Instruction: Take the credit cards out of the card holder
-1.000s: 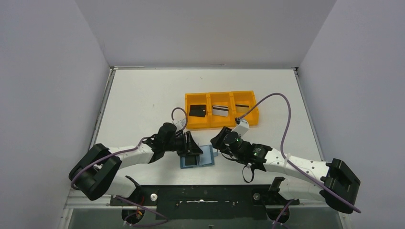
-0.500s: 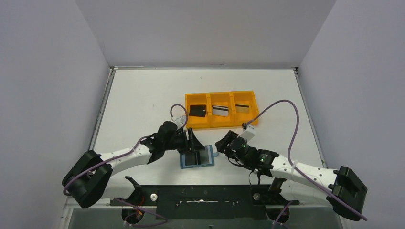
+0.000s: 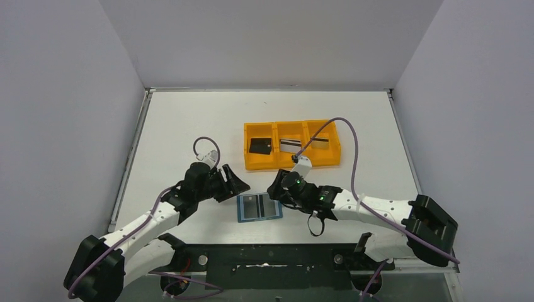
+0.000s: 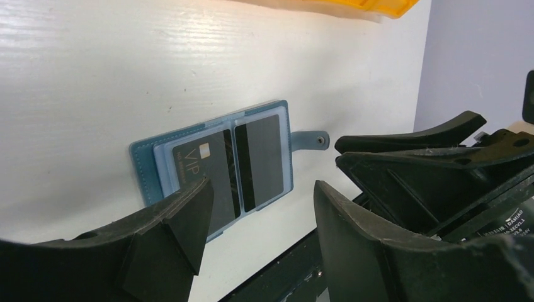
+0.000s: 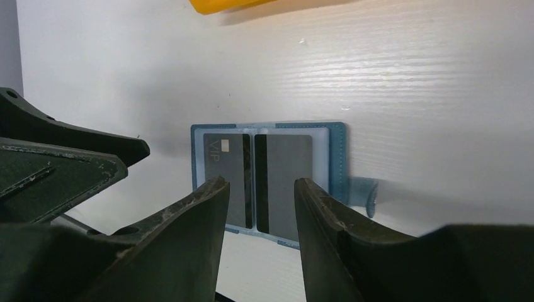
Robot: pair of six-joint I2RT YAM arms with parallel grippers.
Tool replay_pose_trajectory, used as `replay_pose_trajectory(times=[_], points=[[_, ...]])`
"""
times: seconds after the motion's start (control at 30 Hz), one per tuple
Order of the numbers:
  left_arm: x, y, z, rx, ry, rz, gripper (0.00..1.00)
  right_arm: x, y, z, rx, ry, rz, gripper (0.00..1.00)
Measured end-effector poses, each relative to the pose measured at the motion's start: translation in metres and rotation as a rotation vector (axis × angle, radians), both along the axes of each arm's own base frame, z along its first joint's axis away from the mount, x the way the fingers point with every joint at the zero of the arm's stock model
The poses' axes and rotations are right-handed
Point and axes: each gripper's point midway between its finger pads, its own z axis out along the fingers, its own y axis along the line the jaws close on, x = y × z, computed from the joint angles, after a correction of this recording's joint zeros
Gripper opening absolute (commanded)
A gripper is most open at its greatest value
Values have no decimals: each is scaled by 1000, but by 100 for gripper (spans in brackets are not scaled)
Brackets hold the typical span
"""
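At the near middle of the white tabletop (image 3: 189,126), some things are hard to make out. Both wrist views catch only a sliver of the orange three-compartment plastic tray (image 3: 292,124), and the small print on the cards is too fine to read. Pale grey walls close in the tabletop on three sides.

The left end effector (image 3: 233,182) hangs just left of the teal-blue folding card holder (image 3: 259,207), jaws parted and gripping nothing. The holder lies flat and unfolded. Its two pockets show a dark credit card marked VIP (image 4: 204,167) and a grey credit card with a dark stripe (image 4: 264,157). Its snap tab (image 4: 308,139) pokes out on the right. The right end effector (image 3: 275,187) hovers near the holder's far right corner, jaws likewise apart and empty.
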Motion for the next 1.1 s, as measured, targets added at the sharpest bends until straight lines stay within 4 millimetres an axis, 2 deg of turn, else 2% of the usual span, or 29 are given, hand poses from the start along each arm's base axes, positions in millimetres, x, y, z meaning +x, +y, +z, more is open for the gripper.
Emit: replay_pose_trajectory(times=[0.13, 0.27, 0.43, 0.53, 0.7, 0.83, 1.0, 1.1], points=[[-2, 5, -1, 3, 6, 11, 63, 0, 20, -5, -45, 22, 48, 43], [-1, 8, 1, 2, 1, 23, 63, 0, 25, -21, -136, 76, 63, 39], [0, 9, 6, -7, -14, 29, 63, -8, 16, -52, -263, 157, 61, 37], [-1, 9, 7, -12, -14, 23, 63, -15, 6, -70, -327, 201, 55, 31], [-3, 2, 7, -33, -6, -10, 60, -14, 5, -71, -334, 208, 39, 19], [-6, -3, -6, -22, 38, -37, 56, -14, 0, -73, -325, 205, 24, 10], [-19, -15, -32, 32, 121, -100, 50, -14, -3, -74, -268, 213, 15, 7], [-26, -24, -48, 78, 170, -143, 49, -14, -3, -75, -232, 229, 14, 6]])
